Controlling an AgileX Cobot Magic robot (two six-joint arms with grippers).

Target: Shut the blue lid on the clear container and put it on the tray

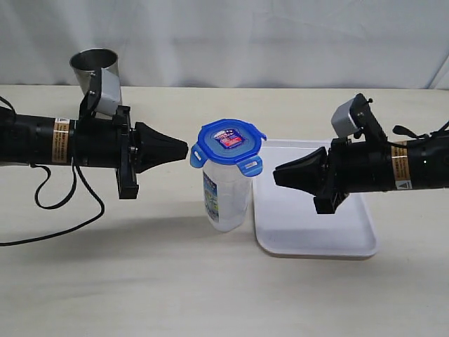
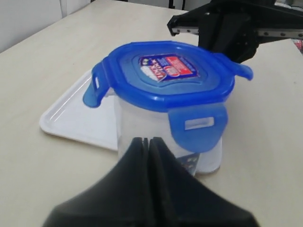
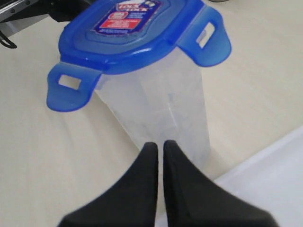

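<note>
Two arms are recorded flanking the container (image 1: pixel 228 203), which stands upright on the table (image 1: pixel 140 281), just beside the tray (image 1: pixel 330 242) and not on it. The lid (image 1: pixel 230 142) is seated on top, flaps (image 1: pixel 250 166) flared outward. The left gripper (image 1: pixel 184 149), clenched and empty, is levelled close to the lid's rim. The right gripper (image 1: pixel 278 175), likewise clenched and empty, is held farther off over the tray. The left is judged nearer.
</note>
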